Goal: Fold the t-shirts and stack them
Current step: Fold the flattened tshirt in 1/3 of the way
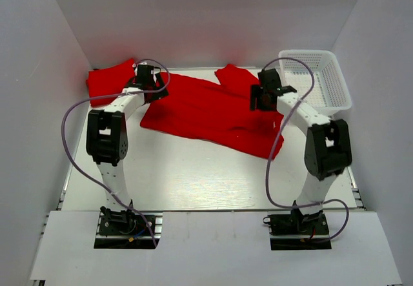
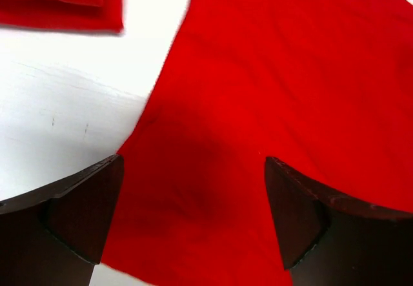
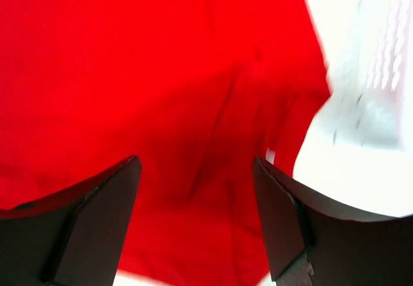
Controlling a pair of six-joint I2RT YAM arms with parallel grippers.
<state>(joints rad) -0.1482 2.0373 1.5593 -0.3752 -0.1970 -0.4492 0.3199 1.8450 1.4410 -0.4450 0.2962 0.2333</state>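
Spread shirt [image 1: 206,115] lies mid-table; L gripper [image 2: 193,163] and R gripper [image 3: 197,163] hang over its far side, both agape, empty. Drop both, pinch all cloth layers at level pts, fold evenly; folded shirt [image 1: 110,79] sits far-left as stack base.

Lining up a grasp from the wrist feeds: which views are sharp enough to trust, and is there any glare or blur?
Top external: sharp and evenly lit, mild sheen on the table. Left wrist: fairly sharp, a soft shadow on the spread t-shirt. Right wrist: smeared by blur, the basket washed out to white.
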